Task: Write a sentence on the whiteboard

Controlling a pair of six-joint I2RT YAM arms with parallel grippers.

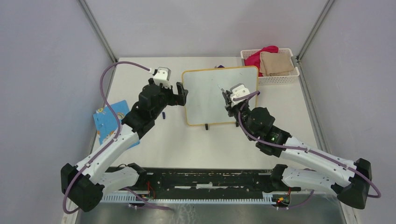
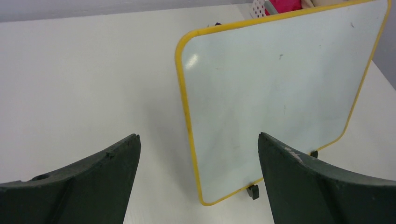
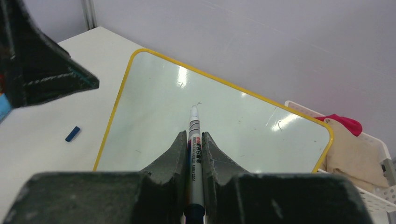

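Observation:
The whiteboard (image 1: 212,100) (image 2: 271,88) (image 3: 154,121), white with a yellow frame, stands tilted on small black feet at mid-table. No sentence is in view on it, only faint smudges. My right gripper (image 1: 228,99) (image 3: 194,134) is shut on a whiteboard marker (image 1: 221,89) (image 3: 194,122). The marker's uncapped tip points at the board's upper middle, well short of its face; it does not touch. My left gripper (image 1: 182,94) (image 2: 199,135) is open and empty, its jaws wide apart, just off the board's left edge.
A small blue marker cap (image 1: 164,115) (image 3: 72,133) lies on the table left of the board. A blue patterned card (image 1: 106,122) lies under the left arm. A white basket (image 1: 281,78) with pink and beige cloths sits at the back right.

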